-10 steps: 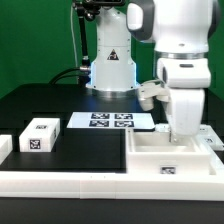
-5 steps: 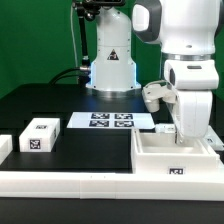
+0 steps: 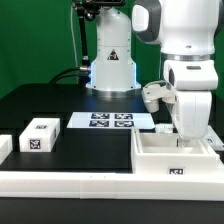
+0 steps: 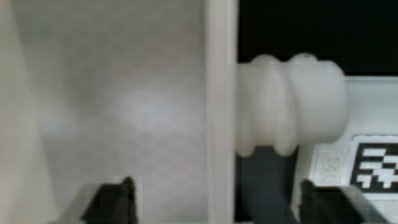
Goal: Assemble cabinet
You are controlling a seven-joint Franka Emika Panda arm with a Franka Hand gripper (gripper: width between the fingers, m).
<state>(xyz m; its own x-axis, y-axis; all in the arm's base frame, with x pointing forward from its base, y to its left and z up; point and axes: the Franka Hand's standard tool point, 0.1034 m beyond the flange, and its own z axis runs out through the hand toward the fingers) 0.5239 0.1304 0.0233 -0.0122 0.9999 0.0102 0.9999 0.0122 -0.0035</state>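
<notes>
The cabinet (image 3: 172, 158) is the big white open box at the exterior view's right, with a tag on its front face. My gripper (image 3: 186, 131) reaches down over its far wall. In the wrist view the gripper (image 4: 222, 205) straddles the upright white cabinet wall (image 4: 222, 90). One dark finger (image 4: 116, 200) is on the inner side and the other (image 4: 338, 200) on the outer side. A dark gap shows between the wall and the outer finger, so the jaws stand open. A small white tagged block (image 3: 40, 133) lies at the left.
The marker board (image 3: 110, 120) lies flat in front of the robot base. A long low white rail (image 3: 70, 182) runs along the front edge. Another white block (image 3: 4, 147) is cut off at the far left. A white ribbed round piece (image 4: 294, 100) sits beside the wall.
One second ago the cabinet and my gripper stood a little further to the exterior view's left; both shifted right together, then stayed still over the last half second.
</notes>
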